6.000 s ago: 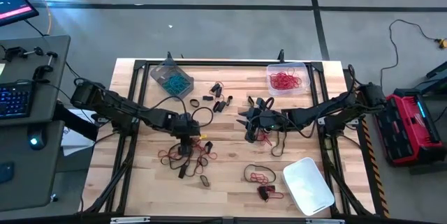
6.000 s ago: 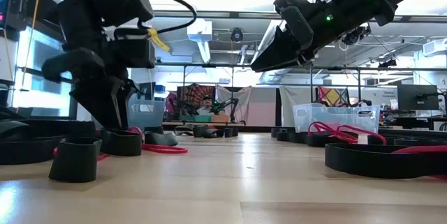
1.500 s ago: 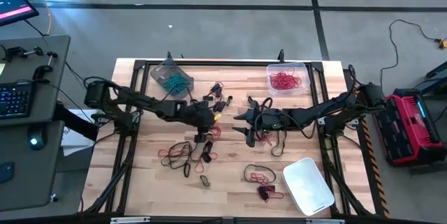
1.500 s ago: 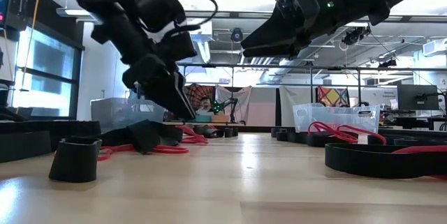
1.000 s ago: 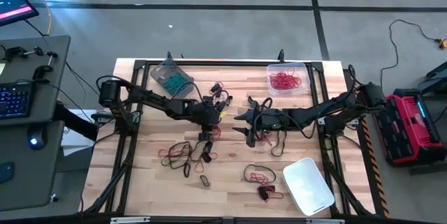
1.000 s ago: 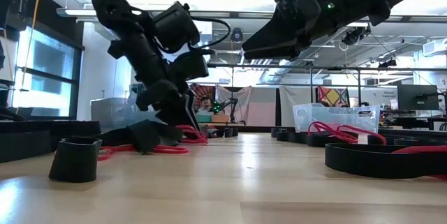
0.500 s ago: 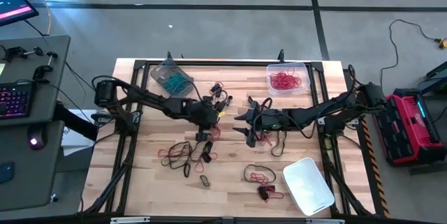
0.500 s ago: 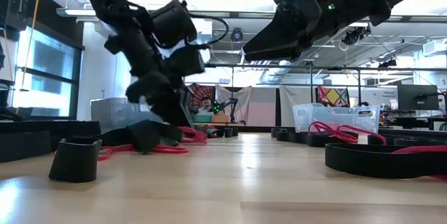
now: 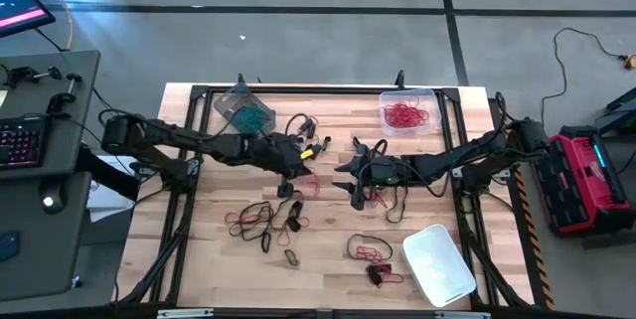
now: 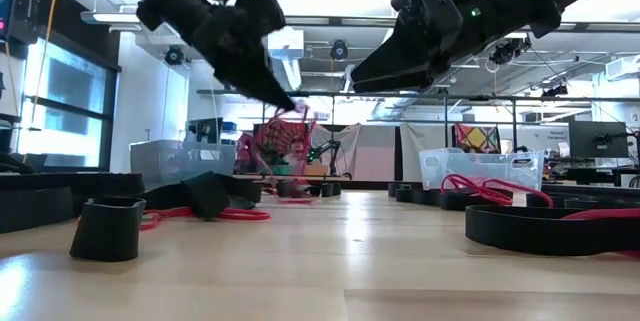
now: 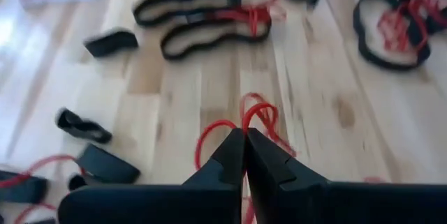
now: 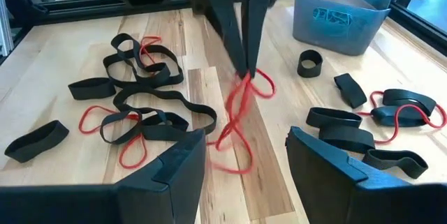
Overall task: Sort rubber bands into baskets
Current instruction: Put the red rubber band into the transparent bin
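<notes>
Overhead, the left gripper [image 9: 295, 160] sits mid-table, fingers pinched on red rubber bands [image 9: 308, 185]; the right gripper [image 9: 353, 182] waits beside it, jaws spread, holding nothing; three baskets hug the table edges: grey one [image 9: 243, 110], clear one [image 9: 407, 112], white one [image 9: 437, 264]; loose bands [image 9: 260, 222] crowd the near-left boards. Low view: the pinched red bands [image 10: 275, 146] dangle above the wood. Left wrist view: closed tips [image 11: 244, 144] clamp a red loop [image 11: 255, 112]. Right wrist view: red bands [image 12: 241, 112] hang from the left gripper's shut tips, bare boards beneath.

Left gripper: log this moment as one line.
left gripper: shut on red rubber bands, lifted | right gripper: open, waiting mid-table
</notes>
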Available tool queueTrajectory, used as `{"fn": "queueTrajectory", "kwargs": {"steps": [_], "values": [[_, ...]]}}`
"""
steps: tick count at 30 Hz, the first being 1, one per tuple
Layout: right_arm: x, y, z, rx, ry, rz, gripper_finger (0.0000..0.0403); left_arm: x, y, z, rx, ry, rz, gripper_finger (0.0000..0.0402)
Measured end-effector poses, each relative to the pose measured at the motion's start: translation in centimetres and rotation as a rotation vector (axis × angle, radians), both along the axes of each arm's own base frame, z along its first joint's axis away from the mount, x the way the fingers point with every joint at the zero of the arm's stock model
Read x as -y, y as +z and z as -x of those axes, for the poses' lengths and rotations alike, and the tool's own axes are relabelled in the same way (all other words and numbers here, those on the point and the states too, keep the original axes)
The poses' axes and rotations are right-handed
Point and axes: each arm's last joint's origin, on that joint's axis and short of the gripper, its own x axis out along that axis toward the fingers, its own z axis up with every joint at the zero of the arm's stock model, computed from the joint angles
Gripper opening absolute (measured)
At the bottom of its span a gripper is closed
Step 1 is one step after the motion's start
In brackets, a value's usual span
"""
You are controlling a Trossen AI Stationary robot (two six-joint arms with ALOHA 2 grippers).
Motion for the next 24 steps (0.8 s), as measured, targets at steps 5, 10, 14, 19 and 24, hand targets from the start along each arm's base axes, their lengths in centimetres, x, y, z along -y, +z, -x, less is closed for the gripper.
{"fn": "queueTrajectory", "kwargs": {"steps": [5,10,14,19,24], "values": [[0.0,0.0,0.0,0.002,-0.010,-0.016,0.0188,0.1,0.8,0.1,0.043,0.013,0.013,0.0002],[0.0,-0.1,0.0,-0.004,-0.017,-0.010,0.0188,0.6,0.5,0.0,0.031,0.000,0.020,0.0027],[0.0,-0.1,0.0,-0.004,-0.018,-0.010,0.0188,1.0,0.3,-0.1,0.022,-0.013,-0.016,0.0051],[0.0,-0.1,0.0,-0.004,-0.020,-0.008,0.0188,1.4,0.3,-0.1,0.025,-0.042,-0.059,0.0021],[0.0,-0.1,0.0,-0.007,-0.017,-0.014,0.0188,1.4,0.3,-0.1,0.025,-0.034,-0.048,0.0008]]}}
